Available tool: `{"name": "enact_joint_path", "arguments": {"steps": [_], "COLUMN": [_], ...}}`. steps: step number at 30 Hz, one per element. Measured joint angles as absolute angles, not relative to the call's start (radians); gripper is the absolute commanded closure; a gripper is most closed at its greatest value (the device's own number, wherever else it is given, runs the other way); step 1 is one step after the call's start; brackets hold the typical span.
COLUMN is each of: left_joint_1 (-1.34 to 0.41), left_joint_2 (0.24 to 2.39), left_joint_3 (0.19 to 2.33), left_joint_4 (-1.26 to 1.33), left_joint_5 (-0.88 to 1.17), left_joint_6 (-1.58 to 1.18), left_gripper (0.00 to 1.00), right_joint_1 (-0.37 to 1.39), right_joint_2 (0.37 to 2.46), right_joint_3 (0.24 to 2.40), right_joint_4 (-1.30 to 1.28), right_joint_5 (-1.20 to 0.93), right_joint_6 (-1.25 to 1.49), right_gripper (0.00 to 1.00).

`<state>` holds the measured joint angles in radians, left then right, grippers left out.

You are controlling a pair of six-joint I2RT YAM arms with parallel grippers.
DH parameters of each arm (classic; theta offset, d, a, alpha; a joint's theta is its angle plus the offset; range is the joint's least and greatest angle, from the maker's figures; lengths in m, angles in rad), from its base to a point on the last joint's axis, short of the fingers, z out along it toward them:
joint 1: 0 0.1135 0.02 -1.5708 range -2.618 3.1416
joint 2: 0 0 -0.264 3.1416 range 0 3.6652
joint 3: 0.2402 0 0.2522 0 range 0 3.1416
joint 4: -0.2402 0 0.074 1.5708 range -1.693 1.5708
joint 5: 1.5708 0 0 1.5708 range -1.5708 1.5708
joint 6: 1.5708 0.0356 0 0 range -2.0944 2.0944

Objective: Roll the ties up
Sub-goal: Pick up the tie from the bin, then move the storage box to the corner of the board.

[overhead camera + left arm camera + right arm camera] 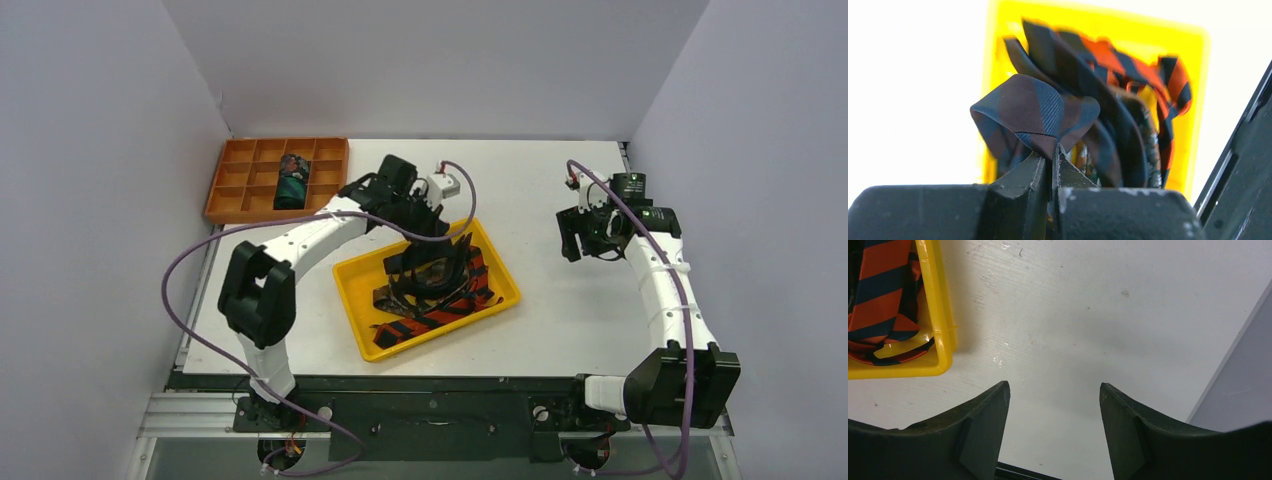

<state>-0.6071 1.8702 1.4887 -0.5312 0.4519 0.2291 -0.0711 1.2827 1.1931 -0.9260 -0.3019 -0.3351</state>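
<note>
**Top view.** Took the yellow tray (346,300) as landmark, mid-worktop (570,335). Noted the left claw (430,260) above it, over a tangled heap of ties (440,300). Noted the right claw (577,238) well to the right of the tray, over bare surface. Spotted an orange divided organiser (228,180) beyond the tray's far left corner, with two rolled ties, one floral and one dark teal, in neighbouring compartments.

**Left wrist view.** Found the left claw (1053,155) clenched on a fold of striped tie (1035,112), maroon and navy here, pinched at the fold's lower edge and raised above the heap. Saw a red-orange striped tie (1128,57) bunched behind it, inside the tray. Cannot tell whether the held fold belongs to that same tie.

**Right wrist view.** Found the right claw (1053,395) released, holding nothing, just right of the tray's corner.

**Step, as judged:** drawing one tie clear of the heap.
- Lift slowly and straight up.
- Watch for neighbouring ties riding along.
- Mind the shallow pinch, likely to slip under drag.
- Lay the tie flat on bare worktop right of the tray before rolling.
- Use the free claw to pin one end.

**Count:**
- One tray and one organiser.
- Two rolled ties.
- Two claws.
- At least two loose ties, probably more. Too tangled for a sure number.
</note>
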Motion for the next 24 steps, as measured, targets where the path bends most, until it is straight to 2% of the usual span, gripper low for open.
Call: {"name": "enact_joint_path", "arguments": {"steps": [11, 20, 24], "left_joint_1": [-0.4, -0.253, -0.126], "left_joint_2": [1.656, 1.6, 1.585], "left_joint_3": [1.897, 2.131, 2.218], "left_joint_4": [-0.505, -0.429, -0.41], "left_joint_5": [0.478, 0.381, 0.309], "left_joint_6": [0.078, -0.077, -0.172], "left_gripper": [1.0, 1.0, 1.0], "right_joint_1": [-0.03, 0.191, 0.327], "right_joint_2": [1.291, 1.301, 1.3], "right_joint_3": [1.259, 1.273, 1.267], "right_joint_4": [-0.945, -0.966, -0.98], "right_joint_5": [-0.349, -0.347, -0.334], "right_joint_6": [-0.375, -0.466, -0.517], "right_gripper": [0.39, 0.39, 0.39]}}
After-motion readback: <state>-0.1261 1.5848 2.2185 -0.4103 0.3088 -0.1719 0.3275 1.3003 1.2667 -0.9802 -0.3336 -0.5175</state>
